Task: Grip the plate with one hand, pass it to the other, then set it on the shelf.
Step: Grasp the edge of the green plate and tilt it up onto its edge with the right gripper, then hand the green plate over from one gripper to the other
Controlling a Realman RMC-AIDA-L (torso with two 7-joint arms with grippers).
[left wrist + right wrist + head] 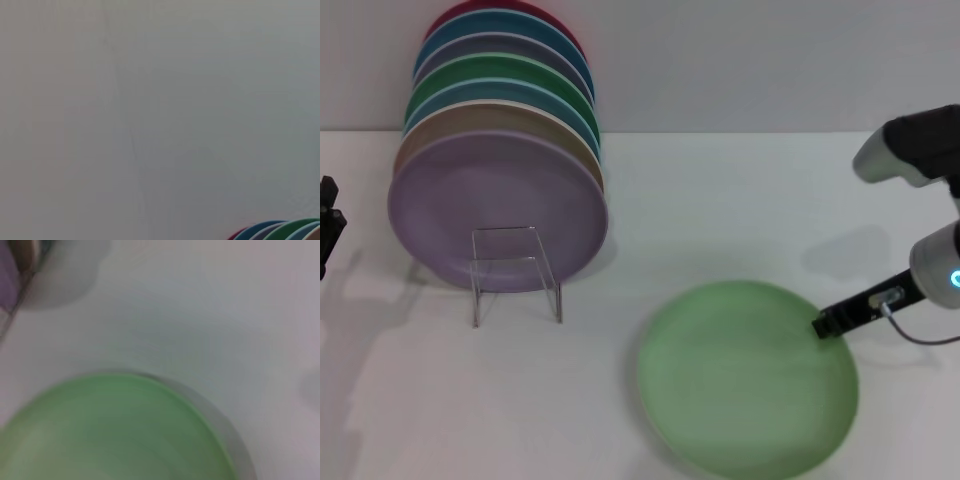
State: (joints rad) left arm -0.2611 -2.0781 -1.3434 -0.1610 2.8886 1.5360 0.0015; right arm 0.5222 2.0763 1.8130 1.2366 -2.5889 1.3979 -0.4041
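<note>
The light-green plate (748,378) is at the front right of the white table. My right gripper (823,324), on the slim black forearm with the blue ring light, holds the plate's right rim. In the right wrist view the plate (115,435) fills the near part of the picture, and a wide grey shadow along its edge shows it is raised a little. The metal wire stand (515,270) is left of centre and holds a row of coloured plates. My left gripper (328,220) shows only as a black part at the far left edge, away from the plate.
A row of several coloured plates stands upright in the stand, with a lilac plate (495,210) in front. Their rims (280,231) show in the left wrist view. Bare table (740,210) lies between the stand and the green plate.
</note>
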